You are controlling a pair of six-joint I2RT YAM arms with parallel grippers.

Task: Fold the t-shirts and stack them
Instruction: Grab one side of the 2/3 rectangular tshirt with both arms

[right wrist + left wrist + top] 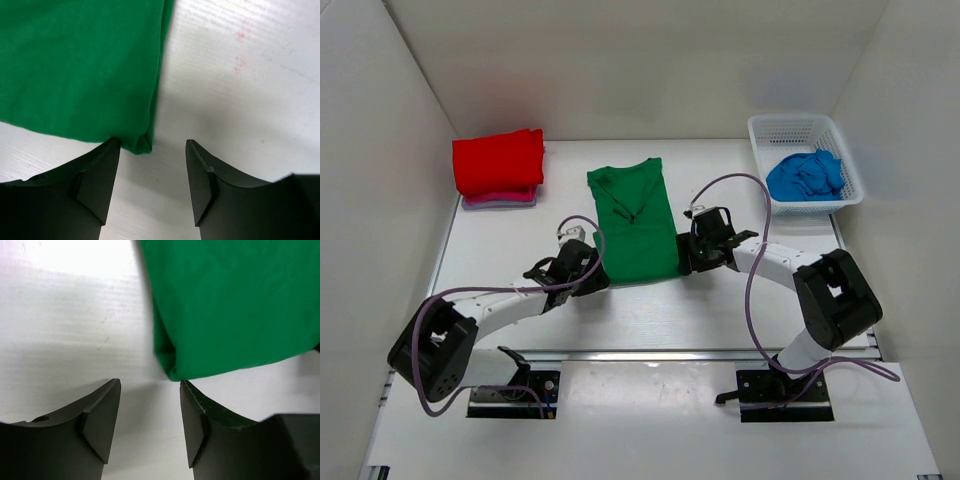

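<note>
A bright green V-neck t-shirt lies on the table as a long folded strip, collar at the far end. My left gripper stands open at its near left corner, nothing between its fingers. My right gripper is open at the near right corner, also empty. A folded red t-shirt rests on a pink one at the back left. A blue t-shirt lies crumpled in the basket.
The white mesh basket stands at the back right by the right wall. White walls close in the table on the left, back and right. Bare white table shows in front of the green shirt.
</note>
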